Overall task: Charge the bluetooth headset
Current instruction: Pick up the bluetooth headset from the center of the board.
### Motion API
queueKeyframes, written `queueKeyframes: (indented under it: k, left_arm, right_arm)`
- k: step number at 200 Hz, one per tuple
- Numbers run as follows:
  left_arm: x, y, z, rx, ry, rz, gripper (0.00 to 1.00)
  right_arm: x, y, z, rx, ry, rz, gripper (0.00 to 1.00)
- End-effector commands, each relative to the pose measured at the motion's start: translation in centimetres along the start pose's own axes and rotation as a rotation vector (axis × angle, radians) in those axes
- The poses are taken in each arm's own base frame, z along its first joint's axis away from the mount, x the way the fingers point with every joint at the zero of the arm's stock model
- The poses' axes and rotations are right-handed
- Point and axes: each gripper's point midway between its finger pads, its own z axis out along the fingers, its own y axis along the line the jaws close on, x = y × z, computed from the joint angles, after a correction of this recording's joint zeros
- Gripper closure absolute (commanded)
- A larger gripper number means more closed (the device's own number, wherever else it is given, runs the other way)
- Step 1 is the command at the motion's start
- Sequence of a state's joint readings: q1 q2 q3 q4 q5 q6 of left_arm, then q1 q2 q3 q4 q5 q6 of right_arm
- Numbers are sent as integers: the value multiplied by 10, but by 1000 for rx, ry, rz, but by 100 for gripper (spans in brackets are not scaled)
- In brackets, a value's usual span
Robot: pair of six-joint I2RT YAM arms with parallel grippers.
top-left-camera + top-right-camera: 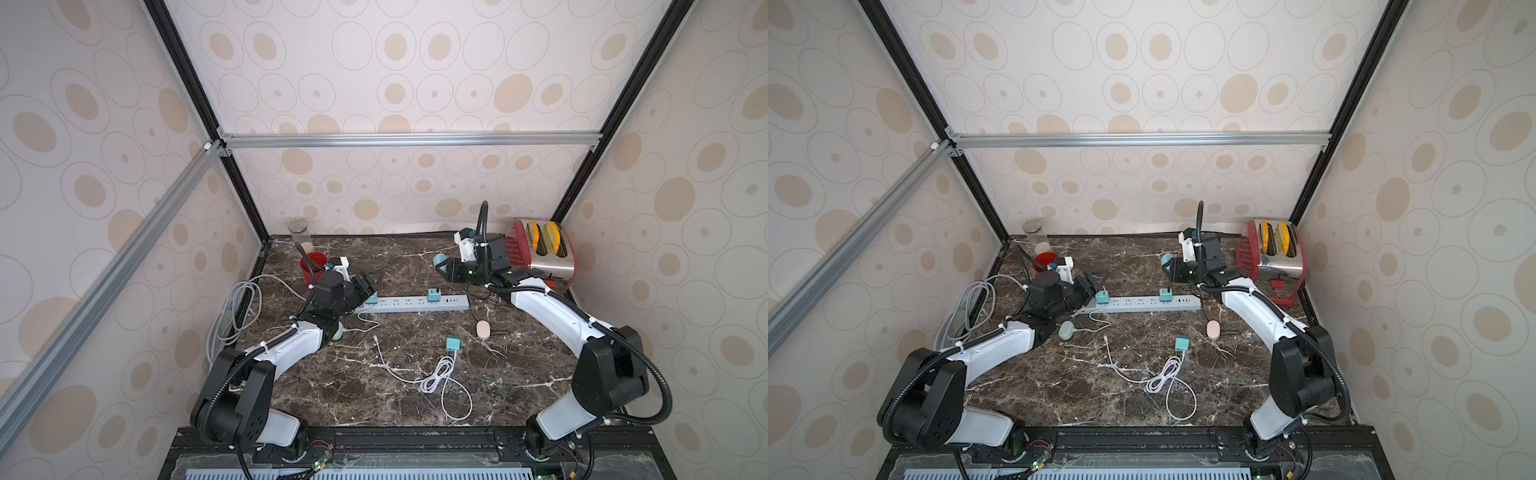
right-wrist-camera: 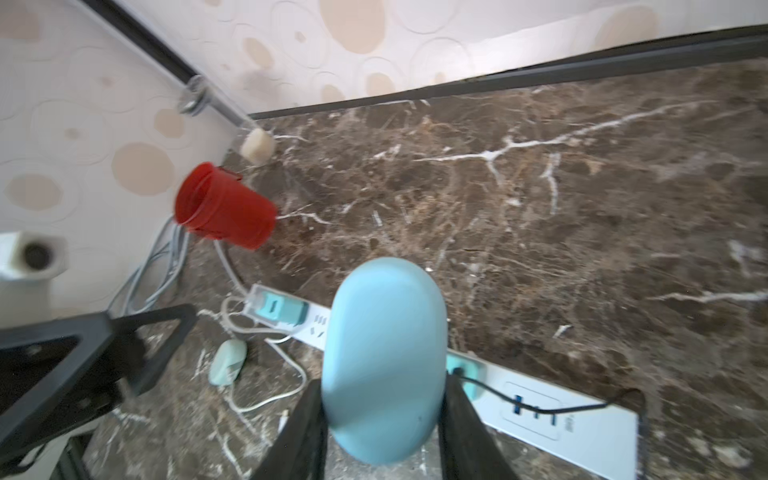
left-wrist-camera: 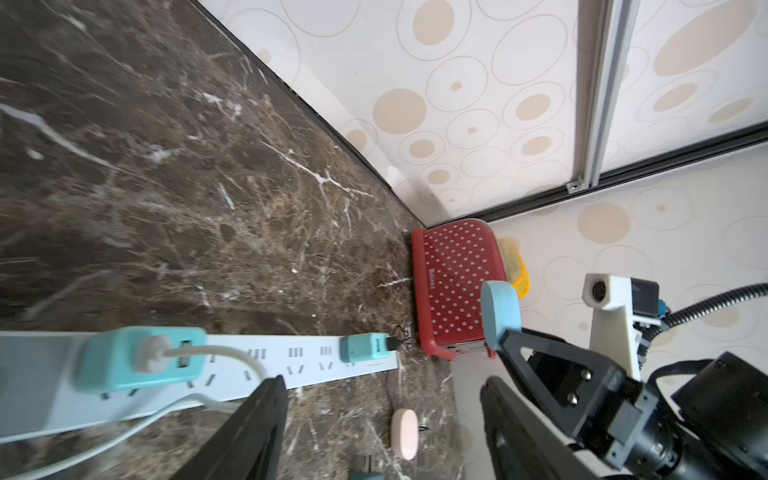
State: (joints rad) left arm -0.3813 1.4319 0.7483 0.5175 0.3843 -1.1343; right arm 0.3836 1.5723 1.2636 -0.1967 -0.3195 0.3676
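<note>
Right wrist view shows the blue headset case clamped by its narrow sides in the right hand, long axis running out along the fingers, above the back of the table. The loose white cable lies well forward of it. Its free plug is nearer the left hand, which hovers spread and empty by the power strip.
</note>
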Motion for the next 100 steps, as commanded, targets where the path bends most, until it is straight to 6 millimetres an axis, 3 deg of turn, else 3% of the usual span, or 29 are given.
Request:
queueKeyframes:
  k: [1,44,100]
  left_arm:
    - [-8,-79,-2,200,-18,15,25]
    - [-14,-97,-9,197,-29,31,28]
    - [7,-105,2,177,74,-21,32]
  right_arm:
    - [3,35,-8,-140,12,-56,66]
    - [13,60,-8,-226,42,-131,66]
    - [12,71,-8,-244,29,-182,65]
